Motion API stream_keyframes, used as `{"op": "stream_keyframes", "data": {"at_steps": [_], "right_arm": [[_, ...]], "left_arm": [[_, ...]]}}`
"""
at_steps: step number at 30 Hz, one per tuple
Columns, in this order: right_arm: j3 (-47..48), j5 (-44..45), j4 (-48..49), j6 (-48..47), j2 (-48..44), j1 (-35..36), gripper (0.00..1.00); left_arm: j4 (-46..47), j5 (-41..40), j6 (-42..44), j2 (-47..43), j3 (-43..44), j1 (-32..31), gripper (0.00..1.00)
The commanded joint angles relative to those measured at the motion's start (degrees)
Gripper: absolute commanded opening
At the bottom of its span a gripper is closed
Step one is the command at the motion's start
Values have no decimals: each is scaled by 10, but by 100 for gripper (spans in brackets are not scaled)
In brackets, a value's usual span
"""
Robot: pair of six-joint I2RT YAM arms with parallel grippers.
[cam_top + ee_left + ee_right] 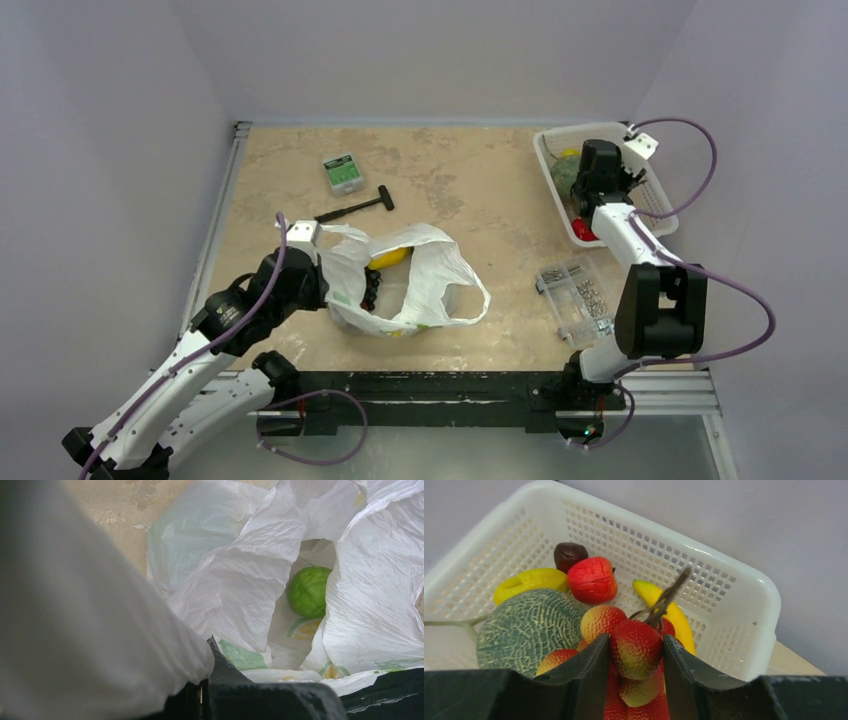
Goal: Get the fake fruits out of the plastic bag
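Right end effector (pixel 635 641) clamps a red fruit bunch (pixel 636 655) in narrow jaws, white basket (pixel 729 580) directly beneath | Left end effector (pixel 328 280) pinches shut on the plastic bag (pixel 430 275), mouth spread just ahead, green fruit (pixel 309 591) inside | Advice: lower first, release gently among the basket's fruits, hold the bag's mouth wide.

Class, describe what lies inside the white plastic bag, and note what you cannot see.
Inside the plastic bag a round green fruit shows through the mouth, and a yellow fruit from above. Crumpled folds cover whatever else lies deeper.
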Motion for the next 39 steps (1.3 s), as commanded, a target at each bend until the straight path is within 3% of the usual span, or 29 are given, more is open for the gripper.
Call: {"op": "stream_keyframes", "data": {"at_steps": [1, 4, 8, 13, 17, 23, 30, 33, 39], "right_arm": [[42, -14, -37, 39, 22, -26, 9], [58, -25, -46, 25, 44, -33, 22], [79, -67, -56, 10, 55, -33, 50], [100, -95, -82, 12, 38, -30, 68], [91, -115, -76, 1, -11, -9, 75], [112, -108, -85, -45, -39, 87, 85], [121, -337, -88, -92, -42, 227, 91], [136, -440, -109, -93, -20, 276, 92], [149, -477, -155, -92, -20, 387, 91]], "left_arm": [[4, -12, -9, -5, 6, -4, 0], [3, -14, -8, -1, 7, -5, 0], [0, -22, -12, 5, 8, -7, 0], [0, -31, -16, 2, 5, -12, 0], [3, -28, -15, 2, 4, -14, 0], [-1, -26, -8, 17, 11, -14, 0], [-42, -45, 40, 26, 70, -14, 0], [-35, -75, 59, 17, 53, -14, 0], [-17, -73, 57, 7, 41, -14, 0]]}}
